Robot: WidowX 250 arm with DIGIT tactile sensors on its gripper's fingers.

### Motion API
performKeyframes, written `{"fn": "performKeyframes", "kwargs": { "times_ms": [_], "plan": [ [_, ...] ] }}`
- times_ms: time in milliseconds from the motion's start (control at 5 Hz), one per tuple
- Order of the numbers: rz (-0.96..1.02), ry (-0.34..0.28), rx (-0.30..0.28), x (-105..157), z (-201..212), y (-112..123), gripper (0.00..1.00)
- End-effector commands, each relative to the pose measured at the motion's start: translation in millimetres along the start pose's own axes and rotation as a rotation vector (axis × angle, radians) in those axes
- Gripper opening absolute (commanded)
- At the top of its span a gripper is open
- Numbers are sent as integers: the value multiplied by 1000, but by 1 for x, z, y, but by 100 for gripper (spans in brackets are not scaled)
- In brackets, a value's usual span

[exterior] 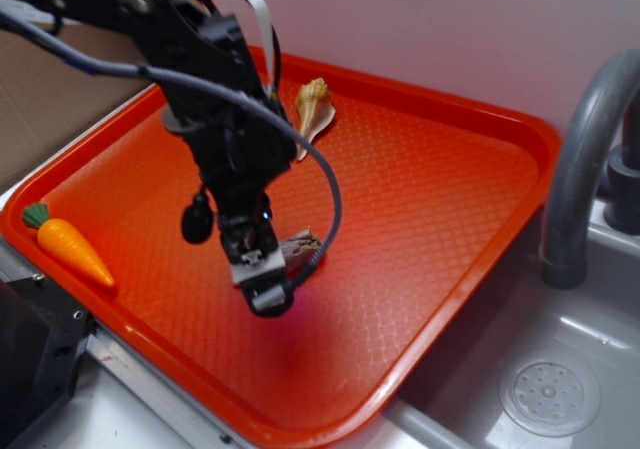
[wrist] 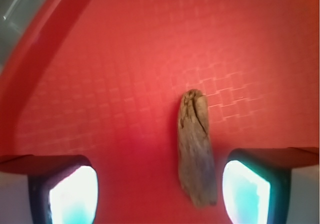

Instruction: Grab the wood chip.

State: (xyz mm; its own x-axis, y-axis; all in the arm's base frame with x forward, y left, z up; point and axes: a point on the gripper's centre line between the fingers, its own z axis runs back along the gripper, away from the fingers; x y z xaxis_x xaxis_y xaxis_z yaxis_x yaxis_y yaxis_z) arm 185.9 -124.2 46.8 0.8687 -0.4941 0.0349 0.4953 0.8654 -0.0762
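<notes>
A grey sink (exterior: 560,369) with a curved faucet (exterior: 585,159) sits to one side, and beside it a large orange tray (exterior: 420,199) with a textured floor and raised rim takes up most of the exterior view. Over the tray reaches the black robot arm (exterior: 215,99), trailing a grey cable (exterior: 325,184) that loops down toward the wrist. At its lower end the gripper (exterior: 268,281) points down at the tray's middle area, close above the floor. In the wrist view its two fingers (wrist: 75,191) stand wide apart at the bottom corners, with nothing clamped between them. An orange toy carrot (exterior: 68,244) with a green top lies near the tray's rim, well apart from the gripper, and a cream-tan seashell (exterior: 313,109) rests near the far rim, partly behind the arm. The wood chip (wrist: 196,151), a rough grey-brown sliver, lies flat on the tray floor within the gap between the fingers, nearer the finger on the right of the wrist view and apparently not touching either one, though the blur makes that hard to confirm. In the exterior view it peeks out just beside the gripper.
</notes>
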Motion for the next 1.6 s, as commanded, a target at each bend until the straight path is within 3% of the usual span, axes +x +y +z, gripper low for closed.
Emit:
{"fn": "performKeyframes", "kwargs": {
  "times_ms": [0,200,400,1000,1200,1400],
  "plan": [
    [20,38,-38,-4,-27,11,100],
    [-13,60,-30,-5,-35,8,100],
    [-5,41,3,-6,-31,5,0],
    [12,27,24,-2,-23,0,0],
    [211,61,118,11,22,3,0],
    [448,45,141,15,73,19,0]
  ]
}}
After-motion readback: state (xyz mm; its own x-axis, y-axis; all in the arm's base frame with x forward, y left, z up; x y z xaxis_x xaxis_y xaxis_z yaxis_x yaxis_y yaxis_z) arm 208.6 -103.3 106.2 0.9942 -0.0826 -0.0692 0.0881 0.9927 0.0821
